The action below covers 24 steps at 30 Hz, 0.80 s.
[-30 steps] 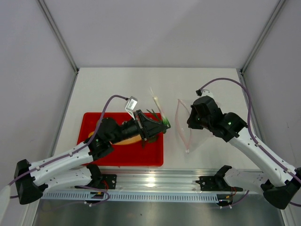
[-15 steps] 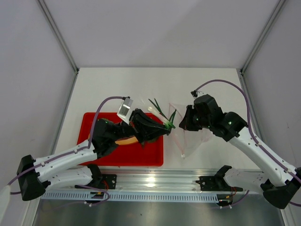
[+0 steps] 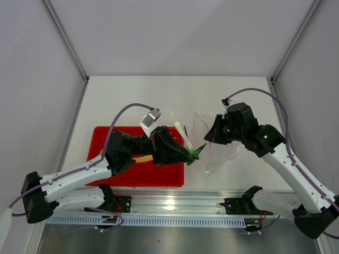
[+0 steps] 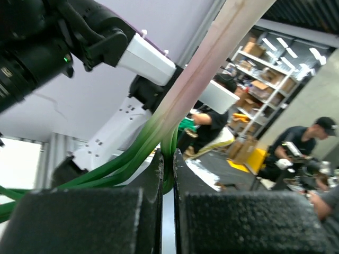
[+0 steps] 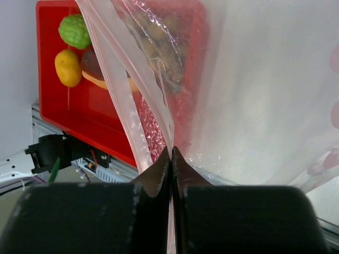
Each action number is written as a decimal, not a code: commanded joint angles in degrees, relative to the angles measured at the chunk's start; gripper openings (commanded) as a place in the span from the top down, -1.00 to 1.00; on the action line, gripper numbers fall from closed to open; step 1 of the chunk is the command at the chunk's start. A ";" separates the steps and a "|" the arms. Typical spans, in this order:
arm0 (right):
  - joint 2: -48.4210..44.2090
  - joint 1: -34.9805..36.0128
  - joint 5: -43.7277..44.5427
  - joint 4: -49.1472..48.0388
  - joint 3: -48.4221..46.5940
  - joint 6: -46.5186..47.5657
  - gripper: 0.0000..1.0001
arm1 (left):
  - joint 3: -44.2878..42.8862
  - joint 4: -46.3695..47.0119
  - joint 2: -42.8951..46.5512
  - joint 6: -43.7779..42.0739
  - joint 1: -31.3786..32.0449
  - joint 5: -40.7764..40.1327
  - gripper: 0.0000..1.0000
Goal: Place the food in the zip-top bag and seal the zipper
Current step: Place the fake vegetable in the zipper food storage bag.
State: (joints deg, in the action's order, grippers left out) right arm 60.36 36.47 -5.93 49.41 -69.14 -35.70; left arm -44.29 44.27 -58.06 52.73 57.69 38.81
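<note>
The left gripper (image 3: 187, 152) sits just right of the frame's centre in the top view, past the right edge of the red tray (image 3: 122, 177). Its jaws are pressed together on the green stalks (image 3: 180, 129). The pale whitish stem end slants up and to the left, and the green leaf tips stick out to the right of the gripper. In the left wrist view the two fingers (image 4: 106, 222) pinch the green part of the bundle between them, with the pale stem running toward the upper right of the frame.

The right gripper (image 3: 213, 136) is right of centre and is clamped on the zip-top bag (image 3: 204, 144). The clear, crinkly bag hangs off the white surface (image 3: 122, 100), its lower corner pointing toward the bottom of the frame. In the right wrist view the fingers (image 5: 153, 182) meet on a fold of the film at the bottom centre, and the bag fills most of that frame. The leaf tips lie just beside the bag's left edge; whether they touch it cannot be told.

At the upper left of the right wrist view, the green ball (image 5: 75, 30), the yellow-orange ball (image 5: 69, 67) and the brown-red meat slab (image 5: 94, 66) lie close together in the tray. Blurred tan-brown shapes show through the film beside them.
</note>
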 commanded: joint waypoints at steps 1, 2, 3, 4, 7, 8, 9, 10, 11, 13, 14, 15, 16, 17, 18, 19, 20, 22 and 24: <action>-2.09 -1.66 -2.50 -0.19 -1.52 1.51 1.00 | -2.82 2.90 -0.91 7.73 -0.56 3.73 0.99; -2.17 -2.10 -2.76 -0.01 -1.43 1.69 1.00 | -2.47 5.36 -1.43 10.61 -0.65 4.25 0.99; -2.52 -2.28 -3.12 -0.01 -1.34 1.69 1.00 | -1.68 7.91 -1.96 12.21 -0.82 4.69 0.99; -2.70 -2.45 -3.38 -0.19 -1.17 1.60 1.00 | -1.67 9.85 -2.58 13.70 -0.91 5.74 0.99; -2.97 -2.72 -4.96 -0.54 -0.56 1.69 1.00 | -1.68 18.46 -6.35 20.03 -1.62 8.38 0.99; -2.97 -2.81 -5.40 -0.71 -0.38 1.60 1.00 | -1.76 24.57 -8.88 23.78 -1.88 8.91 0.99; -3.05 -2.81 -6.19 -0.98 -0.03 1.78 1.00 | -1.85 27.94 -10.21 25.91 -1.97 9.44 0.99; -3.05 -2.81 -6.54 -0.98 0.06 1.95 1.00 | -2.11 31.28 -11.71 27.93 -2.14 9.79 0.99; -2.97 -2.81 -6.81 -0.89 0.24 2.04 1.00 | -2.46 37.84 -14.59 32.13 -2.41 10.06 0.99; -3.14 -2.81 -7.25 -0.80 0.41 2.57 1.00 | -3.86 43.94 -17.33 35.85 -2.58 10.06 0.99; -3.14 -2.81 -7.51 -0.80 0.50 2.74 1.00 | -4.13 47.02 -19.52 38.30 -2.67 10.06 0.99; -3.05 -2.81 -7.69 -0.63 0.50 2.92 1.00 | -4.40 47.66 -20.24 38.85 -2.67 10.06 0.99; -3.14 -2.81 -8.21 -0.63 0.50 3.01 1.00 | -4.75 47.92 -20.77 39.20 -2.67 9.89 0.99; -3.23 -2.81 -8.48 -0.63 0.41 3.01 1.00 | -4.84 48.27 -21.38 39.12 -2.67 9.80 0.99; -3.14 -2.81 -8.65 -0.63 0.41 3.10 1.00 | -4.84 48.28 -21.48 38.85 -2.76 9.80 0.99; -3.40 -2.81 -8.74 -0.45 0.33 3.10 1.00 | -4.84 48.28 -21.57 38.59 -2.85 9.80 0.99; -3.58 -2.81 -8.83 -0.45 0.41 3.18 1.00 | -4.66 48.28 -21.57 38.15 -3.02 9.80 0.99; -3.84 -2.81 -8.83 -0.36 0.59 3.36 1.00 | -4.57 48.19 -21.22 37.89 -3.11 9.88 0.99; -4.02 -2.81 -8.83 -0.28 0.76 3.45 1.00 | -4.49 48.28 -21.13 38.32 -3.55 9.62 0.99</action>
State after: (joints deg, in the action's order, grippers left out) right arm 57.76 33.89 -13.52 49.43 -68.29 -33.63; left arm -46.30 69.12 -80.60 88.84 54.98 48.23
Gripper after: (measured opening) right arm 0.005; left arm 0.026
